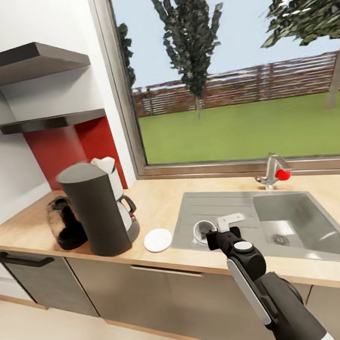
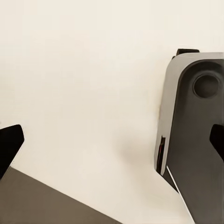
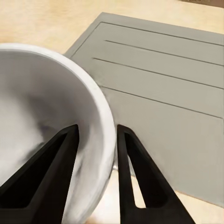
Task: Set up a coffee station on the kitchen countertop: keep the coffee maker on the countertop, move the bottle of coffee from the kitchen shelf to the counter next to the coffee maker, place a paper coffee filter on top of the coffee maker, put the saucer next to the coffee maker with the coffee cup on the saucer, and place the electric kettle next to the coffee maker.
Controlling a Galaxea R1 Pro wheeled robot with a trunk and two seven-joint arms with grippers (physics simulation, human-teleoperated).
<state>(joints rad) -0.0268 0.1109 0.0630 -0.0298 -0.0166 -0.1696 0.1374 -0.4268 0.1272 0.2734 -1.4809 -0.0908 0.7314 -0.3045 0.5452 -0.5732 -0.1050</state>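
The tall dark grey coffee maker [image 1: 96, 210] stands on the tan countertop [image 1: 158, 199] with the white paper coffee filter [image 1: 104, 164] on its top. The dark glass electric kettle [image 1: 65, 223] sits close against its left side. To its right the white saucer [image 1: 158, 240] lies bare. My right gripper [image 1: 215, 235] [image 3: 97, 140] is shut on the rim of the white coffee cup [image 1: 203, 229] [image 3: 46, 116] over the sink's drainboard, one finger inside and one outside. My left gripper [image 2: 112, 142] is open over pale floor. The kitchen shelf [image 1: 35, 124] looks bare. The bottle of coffee is out of view.
A grey steel sink [image 1: 319, 233] with a ribbed drainboard [image 3: 163, 84] is set into the counter to the saucer's right. A faucet [image 1: 272, 169] with a red knob stands behind it under a large window. A thicker dark slab [image 1: 19, 62] hangs above the shelf.
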